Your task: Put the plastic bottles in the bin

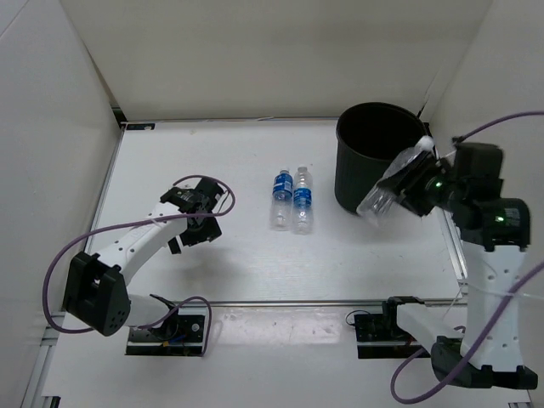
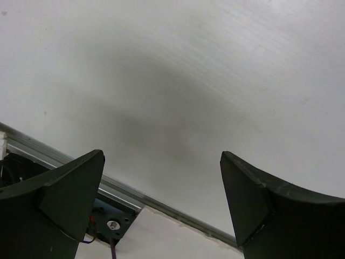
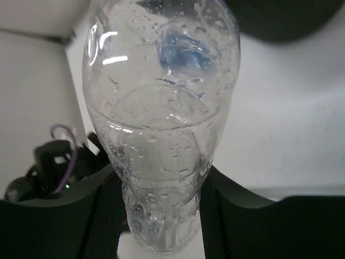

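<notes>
Right end effector (image 1: pixel 414 180) clamped on plain clear plastic bottle (image 1: pixel 384 194), tilted over near-right rim of tall round black plastic bin (image 1: pixel 353 174). Left end effector (image 2: pixel 161 155) wide open, empty, above left tabletop (image 1: pixel 212 153). Two blue-labelled clear bottles (image 1: pixel 283 197) (image 1: pixel 303 201) lie side by side mid-tabletop, open room around; label print unreadable.

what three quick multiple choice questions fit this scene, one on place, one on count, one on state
1. Where do the two blue-label bottles lie?
A side by side on the table, left of the bin
B inside the bin
C upright at the far wall

2. How many bottles are in view?
A two
B three
C five

3. How is the left hand?
A shut on a bottle
B open and empty
C shut on nothing

Answers:
1 A, the top view shows them lying flat together.
2 B, those two plus the clear bottle in the right hand.
3 B, its wrist view shows a wide gap over bare table.
</notes>
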Motion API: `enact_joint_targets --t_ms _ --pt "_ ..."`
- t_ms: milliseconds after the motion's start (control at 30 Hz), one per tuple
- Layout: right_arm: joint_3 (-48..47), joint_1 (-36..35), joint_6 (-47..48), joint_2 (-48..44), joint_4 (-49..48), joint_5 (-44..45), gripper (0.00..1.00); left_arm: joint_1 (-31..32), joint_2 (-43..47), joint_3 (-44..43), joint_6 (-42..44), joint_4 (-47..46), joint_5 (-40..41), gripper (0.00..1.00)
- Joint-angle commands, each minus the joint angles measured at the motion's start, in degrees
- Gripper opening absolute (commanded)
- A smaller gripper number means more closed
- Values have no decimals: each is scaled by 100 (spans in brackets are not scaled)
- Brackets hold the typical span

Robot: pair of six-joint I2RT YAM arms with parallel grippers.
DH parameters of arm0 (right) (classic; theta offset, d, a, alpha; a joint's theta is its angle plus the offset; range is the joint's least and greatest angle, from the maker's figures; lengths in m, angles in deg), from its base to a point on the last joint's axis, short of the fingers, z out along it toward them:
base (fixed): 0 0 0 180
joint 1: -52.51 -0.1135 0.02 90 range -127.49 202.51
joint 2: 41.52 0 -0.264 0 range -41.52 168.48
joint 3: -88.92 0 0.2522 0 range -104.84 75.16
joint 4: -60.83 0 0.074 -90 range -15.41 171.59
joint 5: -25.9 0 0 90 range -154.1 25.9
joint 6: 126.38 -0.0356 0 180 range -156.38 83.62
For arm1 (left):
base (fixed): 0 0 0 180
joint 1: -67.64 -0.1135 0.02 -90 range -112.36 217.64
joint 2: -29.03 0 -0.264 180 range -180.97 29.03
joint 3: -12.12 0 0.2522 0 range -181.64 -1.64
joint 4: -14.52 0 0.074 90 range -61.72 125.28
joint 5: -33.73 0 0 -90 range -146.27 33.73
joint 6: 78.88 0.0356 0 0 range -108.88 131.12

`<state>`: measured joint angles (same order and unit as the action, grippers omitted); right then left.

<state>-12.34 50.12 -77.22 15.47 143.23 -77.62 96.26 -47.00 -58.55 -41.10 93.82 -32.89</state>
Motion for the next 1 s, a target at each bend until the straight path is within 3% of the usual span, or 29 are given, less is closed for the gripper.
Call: enact_joint_targets --t_ms 0,167,267,500,533,567,667,967 --pt "-1328 -16 -4 557 -367 828 36 21 -175 -618 28 -243 -52 100" --pt "-2577 -16 707 1892 -1055 1877 36 21 -553 -1243 397 -366 -114 100" --pt "-2799 -16 823 2430 -1300 2203 40 21 -843 -1665 564 -366 -61 100" --pt "-1981 37 1034 3071 -2048 2310 77 21 -1528 -2351 951 -542 -412 100" --pt "-2112 37 1034 3142 -1830 2310 96 21 -1651 -2499 1003 -620 -491 100" --pt "-2243 37 947 3143 -1663 2310 100 21 -1713 -2579 1004 -621 -553 100" --pt "-2333 37 806 2933 -1353 2380 100 21 -1967 -2860 1136 -980 -964 100" --pt "-945 -33 806 1097 -1099 1564 100 21 -3180 -3801 1558 -1790 -2451 100"
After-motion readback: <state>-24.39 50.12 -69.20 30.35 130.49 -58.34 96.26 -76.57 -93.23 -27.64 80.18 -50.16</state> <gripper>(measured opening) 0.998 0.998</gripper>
